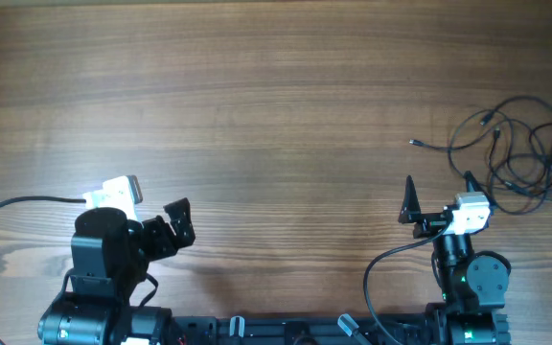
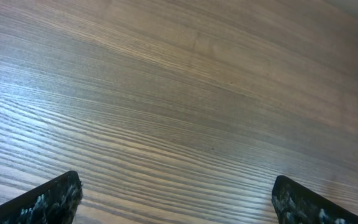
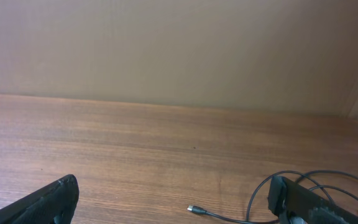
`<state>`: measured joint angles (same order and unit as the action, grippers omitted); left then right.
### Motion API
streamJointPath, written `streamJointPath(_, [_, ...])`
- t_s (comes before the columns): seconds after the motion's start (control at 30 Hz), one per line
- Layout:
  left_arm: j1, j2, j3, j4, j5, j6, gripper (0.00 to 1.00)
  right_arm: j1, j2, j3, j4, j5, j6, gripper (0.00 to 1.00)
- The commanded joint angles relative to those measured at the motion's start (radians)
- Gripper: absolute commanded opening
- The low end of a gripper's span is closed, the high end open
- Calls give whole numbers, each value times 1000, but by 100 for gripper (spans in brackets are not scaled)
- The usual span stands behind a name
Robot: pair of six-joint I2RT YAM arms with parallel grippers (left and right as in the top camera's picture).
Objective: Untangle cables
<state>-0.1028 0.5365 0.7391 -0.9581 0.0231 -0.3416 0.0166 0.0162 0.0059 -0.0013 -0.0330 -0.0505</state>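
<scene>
The cables [image 1: 517, 153] lie as a loose tangle of thin dark loops at the table's right side. One free end with a small plug tip [image 1: 413, 143] reaches out to the left. My right gripper [image 1: 439, 187] stands open just in front of the tangle, touching nothing. In the right wrist view the plug tip [image 3: 194, 210] lies between the spread fingers, and cable loops [image 3: 328, 177] curve behind the right finger [image 3: 303, 202]. My left gripper [image 1: 173, 226] is open at the near left, far from the cables. Its wrist view shows bare wood between the fingers [image 2: 55, 199].
The wooden table [image 1: 257, 115] shows in all views. A thicker black arm cable [image 1: 8, 206] curves off the left arm's base, and another [image 1: 381, 264] loops by the right arm. A beige wall [image 3: 179, 50] stands beyond the table's far edge.
</scene>
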Motion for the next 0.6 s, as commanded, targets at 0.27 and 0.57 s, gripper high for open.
streamJointPath(0.27, [92, -247, -188, 111, 6, 21, 100, -5, -13, -1, 2, -16, 1, 100])
streamJointPath(0.57, [99, -466, -439, 417, 13, 21, 100, -5, -13, -1, 3, -16, 1, 100])
